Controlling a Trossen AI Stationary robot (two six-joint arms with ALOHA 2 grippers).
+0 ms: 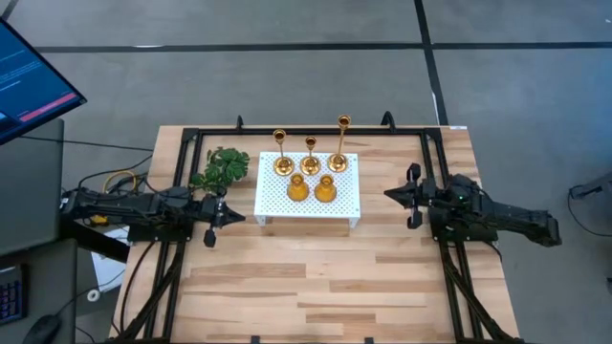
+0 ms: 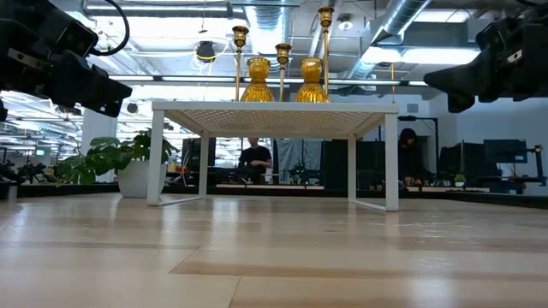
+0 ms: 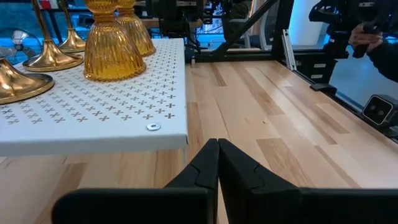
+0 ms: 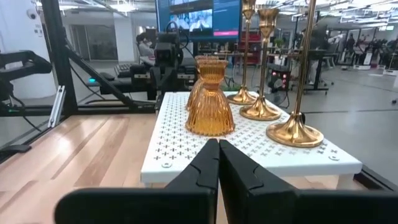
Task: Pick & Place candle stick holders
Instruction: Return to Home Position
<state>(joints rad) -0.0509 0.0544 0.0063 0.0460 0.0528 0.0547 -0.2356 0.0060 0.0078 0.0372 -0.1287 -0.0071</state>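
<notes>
Five gold candle stick holders stand on a white perforated stand (image 1: 308, 201) at the table's middle. Three slim-stemmed ones stand in the far row: left (image 1: 281, 153), middle (image 1: 310, 156), tallest on the right (image 1: 340, 143). Two squat amber ones stand in the near row (image 1: 297, 187) (image 1: 325, 187). My left gripper (image 1: 232, 217) is shut and empty, left of the stand, pointing at it. My right gripper (image 1: 390, 194) is shut and empty, right of the stand. In the left wrist view the nearer squat holder (image 3: 113, 43) shows, in the right wrist view the other (image 4: 209, 99).
A green leafy plant sprig (image 1: 220, 168) stands on the table left of the stand, close to my left gripper. A black frame (image 1: 316, 131) runs round the work area. Bare wood lies on the near half of the table (image 1: 316, 287). People show in the room behind.
</notes>
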